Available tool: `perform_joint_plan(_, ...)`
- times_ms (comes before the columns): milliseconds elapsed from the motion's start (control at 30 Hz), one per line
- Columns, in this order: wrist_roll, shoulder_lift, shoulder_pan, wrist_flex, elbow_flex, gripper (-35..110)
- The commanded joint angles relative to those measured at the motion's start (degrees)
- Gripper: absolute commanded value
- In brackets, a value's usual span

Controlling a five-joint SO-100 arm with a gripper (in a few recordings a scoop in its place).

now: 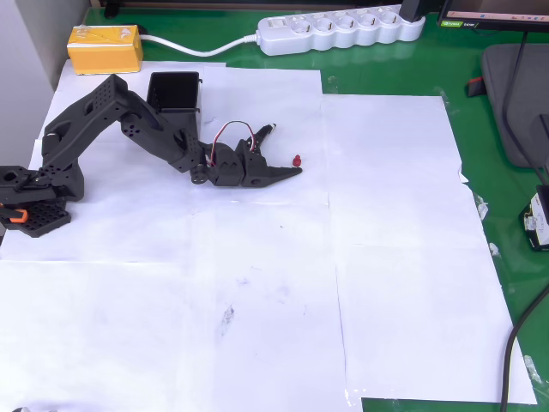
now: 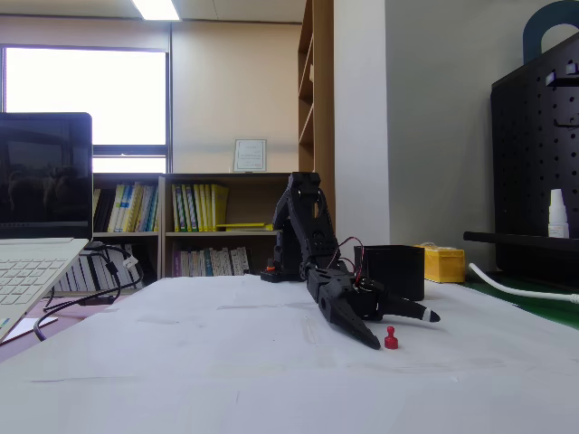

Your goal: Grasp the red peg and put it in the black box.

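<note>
One black arm stretches from its base at the left of the overhead view toward the middle of the white paper sheets that cover the green counter. Behind the arm's elbow stands the black box, upright and open at the top, with a yellow block farther left near the counter's back edge. The end effector lies low over the paper, released: its two fingers are spread apart, one tip by the wires at the back, the other pointing right along the sheet. Between and just past those tips sits the red peg, resting on the paper, not gripped. In the fixed view the end effector is likewise spread, and the red peg stands head up just beside the nearer fingertip. A white power strip lies along the back edge.
</note>
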Motion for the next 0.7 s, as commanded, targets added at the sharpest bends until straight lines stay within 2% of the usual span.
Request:
perform_joint_plan(0, -0.79, -0.26, -0.88, -0.18, 1.32, 45)
perform_joint_plan(167, -0.97, -0.18, -0.88, -0.18, 1.32, 37)
perform_joint_plan(300, -0.88, -0.18, -0.88, -0.18, 1.32, 36)
perform_joint_plan(467, -1.14, 0.00, -0.88, -0.26, 1.49, 18)
perform_joint_plan(667, -1.14, 0.00, -0.88, -0.26, 1.49, 13)
